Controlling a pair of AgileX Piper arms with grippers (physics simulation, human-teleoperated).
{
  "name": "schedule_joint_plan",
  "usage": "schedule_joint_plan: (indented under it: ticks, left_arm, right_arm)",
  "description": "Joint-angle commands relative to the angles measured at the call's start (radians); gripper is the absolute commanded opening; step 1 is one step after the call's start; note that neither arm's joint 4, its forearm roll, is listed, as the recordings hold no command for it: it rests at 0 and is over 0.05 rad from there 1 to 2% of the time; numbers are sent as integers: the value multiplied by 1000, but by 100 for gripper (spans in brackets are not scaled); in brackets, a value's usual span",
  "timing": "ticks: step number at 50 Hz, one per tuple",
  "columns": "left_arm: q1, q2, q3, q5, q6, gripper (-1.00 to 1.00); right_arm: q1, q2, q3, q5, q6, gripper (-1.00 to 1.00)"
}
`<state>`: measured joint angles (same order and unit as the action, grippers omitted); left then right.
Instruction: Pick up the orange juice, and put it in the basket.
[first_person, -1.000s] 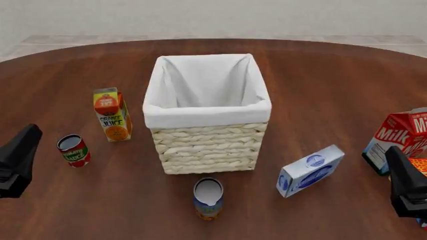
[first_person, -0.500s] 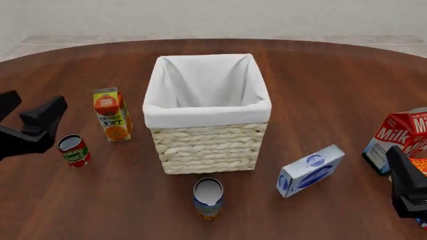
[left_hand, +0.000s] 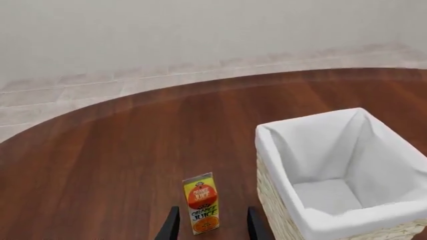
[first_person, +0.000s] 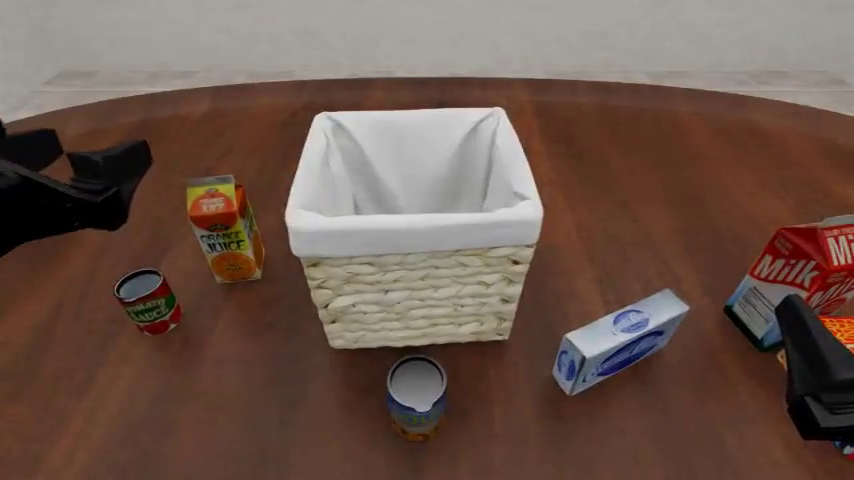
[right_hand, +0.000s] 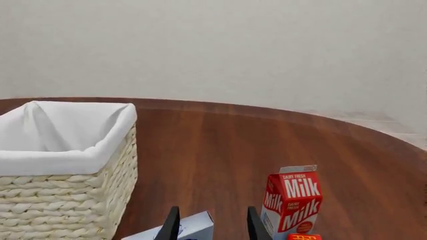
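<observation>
The orange juice (first_person: 224, 228) is a small yellow-orange carton standing upright on the table, left of the basket (first_person: 414, 226). My left gripper (first_person: 91, 158) hovers to the carton's left, apart from it and above table level, open. In the left wrist view the orange juice (left_hand: 201, 203) shows ahead between the two dark fingers (left_hand: 172, 226), with the basket (left_hand: 275, 168) beside it. My right gripper (first_person: 811, 372) stays low at the near right edge, open and holding nothing. The right wrist view shows its spread fingers (right_hand: 253, 224) and the basket (right_hand: 67, 161).
A red can (first_person: 147, 300) stands near the juice on its near side. Another can (first_person: 416, 396) stands in front of the basket. A blue-white box (first_person: 621, 340) and a Milk carton (first_person: 798, 275) sit at the right, by the right gripper.
My left gripper has risen and moved forward along the left side, from the near edge to beside the orange juice. The right arm and all objects stayed still.
</observation>
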<state>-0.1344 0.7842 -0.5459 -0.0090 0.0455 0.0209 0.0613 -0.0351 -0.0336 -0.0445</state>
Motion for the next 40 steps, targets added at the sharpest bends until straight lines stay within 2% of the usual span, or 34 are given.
schedule_joint_plan:
  ticks: [1, 27, 31, 40]
  left_arm:
    - [6, 82, -64, 26, -7, 100]
    - [31, 253, -122, -15, -23, 100]
    - [37, 278, -138, -9, -26, 100]
    - [30, 335, -186, 28, -17, 100]
  right_arm:
    - [-1, -3, -1, 2, -1, 100]
    - [-4, 11, -7, -13, -6, 100]
    - [-5, -54, -6, 50, -5, 100]
    - [-3, -60, 2, 49, -11, 100]
